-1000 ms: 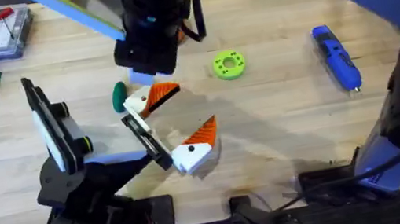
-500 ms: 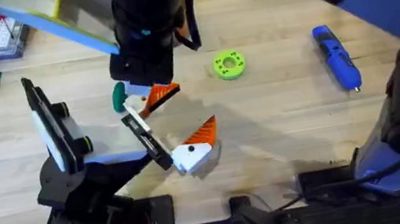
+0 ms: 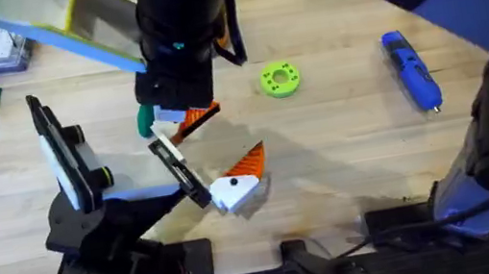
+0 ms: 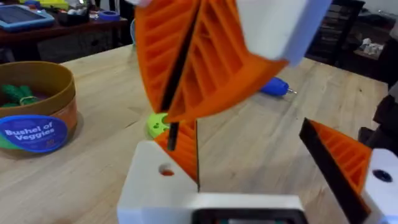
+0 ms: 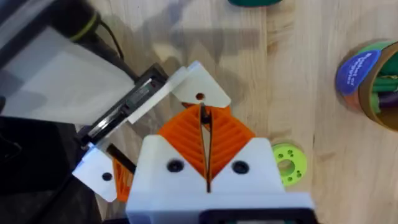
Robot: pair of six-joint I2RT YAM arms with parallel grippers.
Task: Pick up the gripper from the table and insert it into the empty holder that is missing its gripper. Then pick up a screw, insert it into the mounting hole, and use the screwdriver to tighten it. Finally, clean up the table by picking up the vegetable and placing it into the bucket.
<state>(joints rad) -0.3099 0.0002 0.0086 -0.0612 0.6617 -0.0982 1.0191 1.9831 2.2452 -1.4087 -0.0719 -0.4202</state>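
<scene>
The wooden counter carries everything. The right arm reaches in from the far right as a large dark mass, crosses the middle and points steeply down, so the right gripper hangs over the left half of the counter. The left arm rises from its base at the near left and lies low, forearm running toward the middle, with the left gripper well above the wood. Its white fingers with orange ribbed pads are spread wide, tips pointing to the far right. The right gripper's pads are pressed together, with a thin dark line between them; they stand directly above the far finger of the left gripper, just at the small hole in its white tip. Whether they pinch anything there I cannot tell. From the left wrist, the right gripper looms as an orange wedge, tip down, above that finger. The screwdriver lies flat on the right side, well apart from both grippers, its long axis running far to near and leaning slightly right, with the metal bit at the near end. The bucket stands upright with green pieces inside. A lime disc lies between the right gripper and the screwdriver. The vegetable lies on the counter just left of the right gripper, partly hidden under it.
</scene>
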